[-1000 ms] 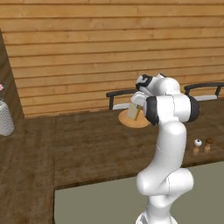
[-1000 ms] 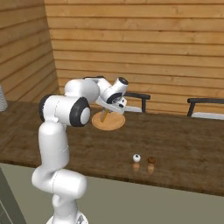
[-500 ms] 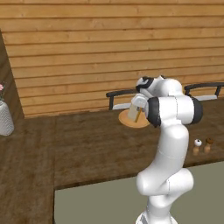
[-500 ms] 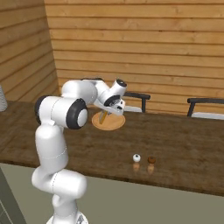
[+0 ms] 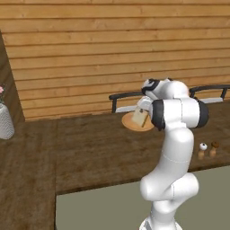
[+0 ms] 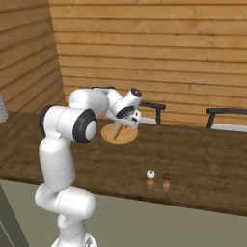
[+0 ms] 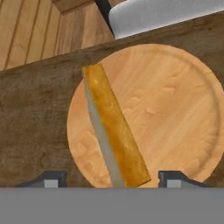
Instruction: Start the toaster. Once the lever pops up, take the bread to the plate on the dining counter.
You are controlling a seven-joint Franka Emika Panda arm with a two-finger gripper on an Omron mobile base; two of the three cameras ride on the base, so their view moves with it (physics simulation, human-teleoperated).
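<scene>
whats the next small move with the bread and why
Probably draw the open gripper back from the bread: it stands edge-on between the spread fingers of the gripper, already on the plate on the counter.

On the plate (image 7: 170, 113), the bread (image 7: 114, 131) stands on edge along the left part, and the right part of the disc is bare. Just beyond the plate's far rim, a chair (image 5: 120, 100) backs up against the desk (image 5: 85, 148). Salt and pepper shakers (image 6: 158, 175) stand close together toward the near edge. Between them and the plate the desk top is open.
</scene>
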